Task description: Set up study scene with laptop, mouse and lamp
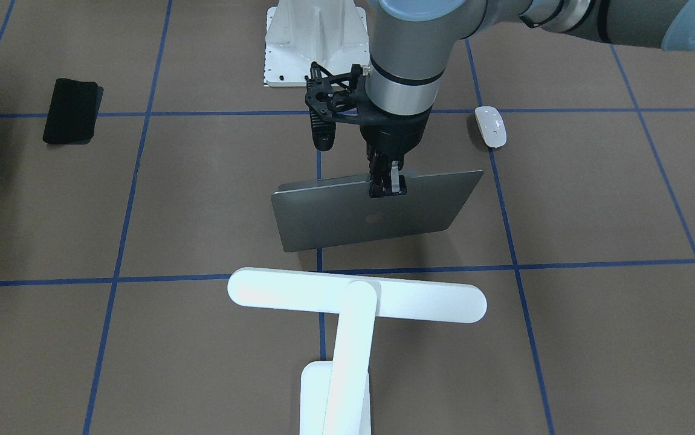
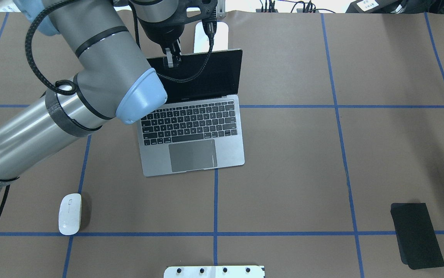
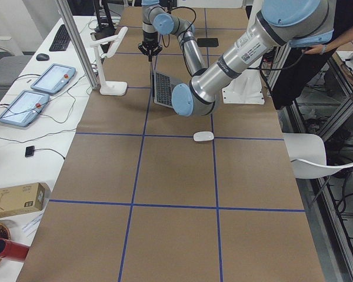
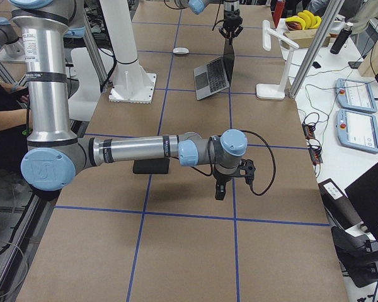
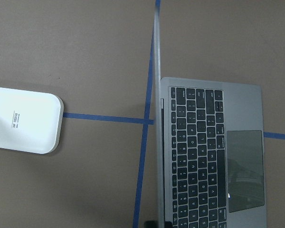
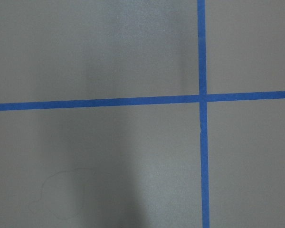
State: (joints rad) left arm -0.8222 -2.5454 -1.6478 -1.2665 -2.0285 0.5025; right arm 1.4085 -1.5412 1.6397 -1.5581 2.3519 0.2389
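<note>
The grey laptop (image 2: 193, 154) stands open at mid-table, screen upright, apple logo lid (image 1: 378, 211) facing away from the robot. My left gripper (image 1: 387, 184) comes down from above, shut on the lid's top edge (image 2: 172, 60). The left wrist view shows the lid edge-on beside the keyboard (image 5: 199, 156). The white mouse (image 2: 70, 213) lies on the robot's left, apart from the laptop. The white T-shaped lamp (image 1: 356, 296) stands just beyond the laptop, its base (image 5: 23, 119) near the lid. My right gripper (image 4: 220, 189) hangs low over bare table, far from these; I cannot tell whether it is open or shut.
A black mat (image 2: 417, 235) lies at the robot's near right. The white bolted bracket (image 2: 214, 271) sits at the robot's edge of the table. Blue tape lines (image 6: 202, 99) cross the brown table. A person stands beside the table (image 3: 300, 64).
</note>
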